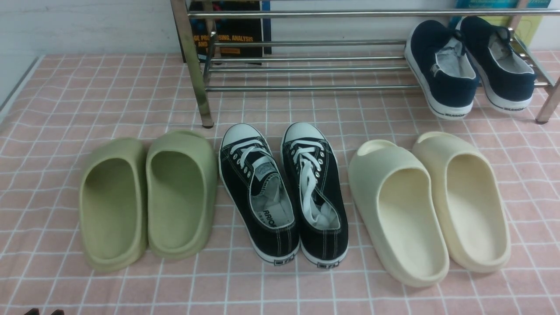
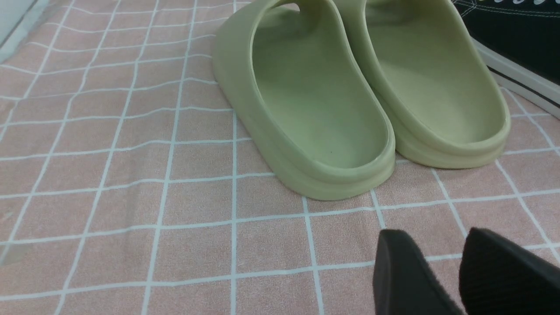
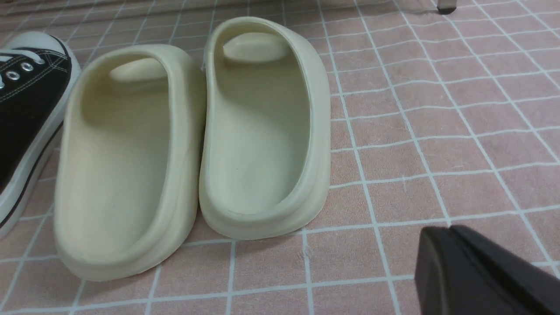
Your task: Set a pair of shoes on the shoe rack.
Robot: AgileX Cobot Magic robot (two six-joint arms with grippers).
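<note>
The pair of shoes, two dark navy slip-ons with white soles, rests on the lower bars of the chrome shoe rack (image 1: 306,88) at its right end: one shoe (image 1: 439,65) beside the other (image 1: 498,57), heels toward me. My left gripper (image 2: 437,249) hovers low over the pink cloth near the green slides, its fingers slightly apart and empty; only its tips show in the front view (image 1: 43,311). My right gripper (image 3: 450,234) is shut and empty, near the cream slides. It is out of the front view.
On the pink checked cloth in front of the rack stand a pair of green slides (image 1: 144,197), black lace-up sneakers with white toe caps (image 1: 284,192) and cream slides (image 1: 428,205). A book (image 1: 232,39) leans behind the rack.
</note>
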